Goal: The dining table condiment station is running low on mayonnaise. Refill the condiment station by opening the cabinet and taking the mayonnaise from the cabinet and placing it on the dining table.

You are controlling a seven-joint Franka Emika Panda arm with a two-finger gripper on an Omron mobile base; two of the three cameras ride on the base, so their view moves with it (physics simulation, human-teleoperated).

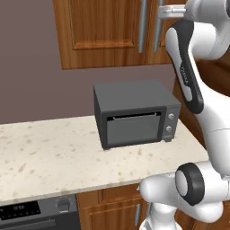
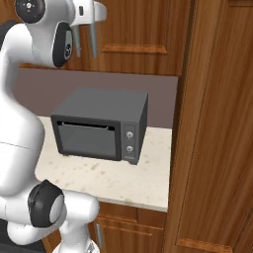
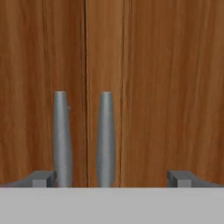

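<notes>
The cabinet hangs on the wall above the counter, and its two reddish-brown doors are shut. In the hand view its two long grey bar handles, the left handle and the right handle, stand upright side by side at the seam of the doors. My gripper is open and faces the doors a short way off. One fingertip sits left of the left handle and the other lies far to the right, with both handles between them. My arm reaches up to the handles. The mayonnaise is hidden and the dining table is out of view.
A dark grey toaster oven stands on the beige speckled counter below the cabinet. A tall wooden panel closes off the right side. A black oven front and base cabinets lie under the counter.
</notes>
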